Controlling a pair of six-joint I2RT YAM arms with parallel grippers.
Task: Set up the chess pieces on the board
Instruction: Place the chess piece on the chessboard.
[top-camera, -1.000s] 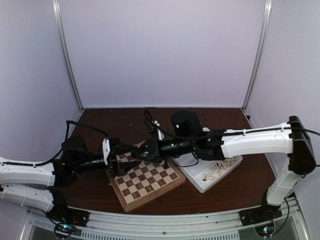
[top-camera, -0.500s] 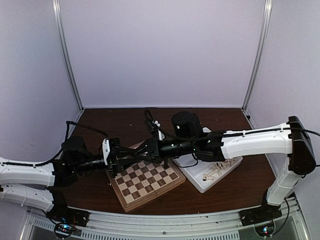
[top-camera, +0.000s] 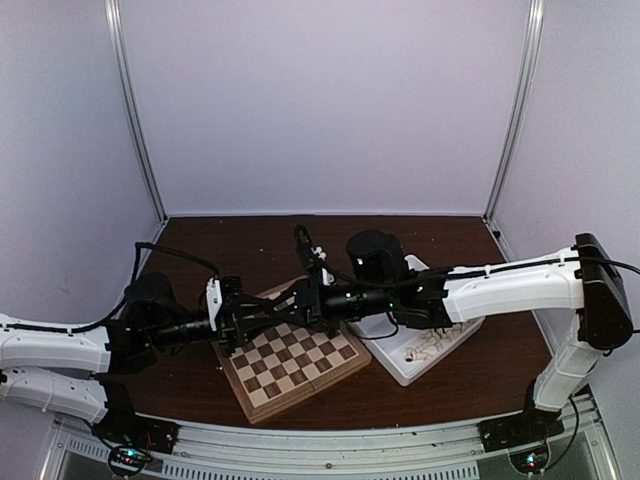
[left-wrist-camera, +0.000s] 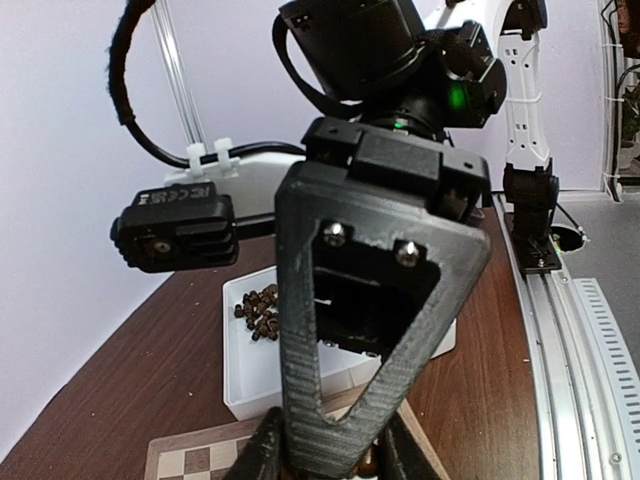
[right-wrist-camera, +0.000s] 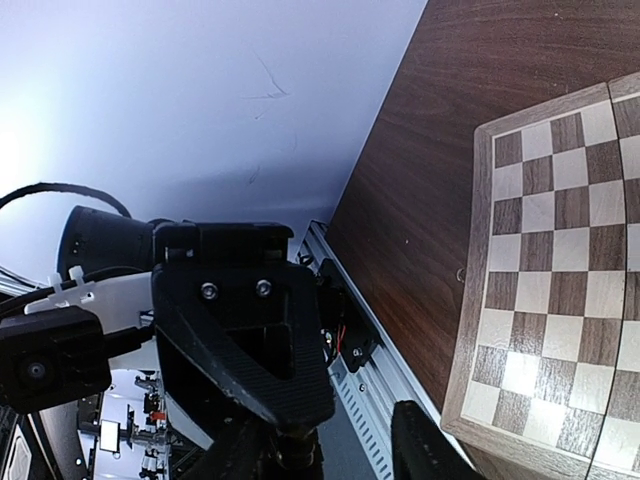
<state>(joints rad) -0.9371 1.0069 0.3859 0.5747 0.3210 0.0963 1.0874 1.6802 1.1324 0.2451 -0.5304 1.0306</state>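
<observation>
Above the far left corner of the board (top-camera: 292, 362) my two grippers meet tip to tip. My left gripper (top-camera: 258, 323) is shut on a small dark brown chess piece (left-wrist-camera: 371, 462), seen low between its fingers (left-wrist-camera: 262, 452). The right gripper (top-camera: 288, 312) reaches in from the right. Its ribbed triangular finger (left-wrist-camera: 330, 400) fills the left wrist view. In the right wrist view the right gripper (right-wrist-camera: 330, 452) stands open, its fingers (right-wrist-camera: 425, 440) spread wide around the left gripper's tip and the chess piece (right-wrist-camera: 297, 447). No pieces show on the squares of the board (right-wrist-camera: 560, 250).
A white two-compartment tray (top-camera: 400, 365) lies right of the board. It holds several pale pieces (top-camera: 432, 343) in its near part and several dark pieces (left-wrist-camera: 258, 308) in its far part. The frame rail (right-wrist-camera: 385, 365) runs along the table's near edge.
The left gripper's jaws closed on the chess piece. The right gripper's jaws have spread apart since then. Both arms stay over the same corner of the board.
</observation>
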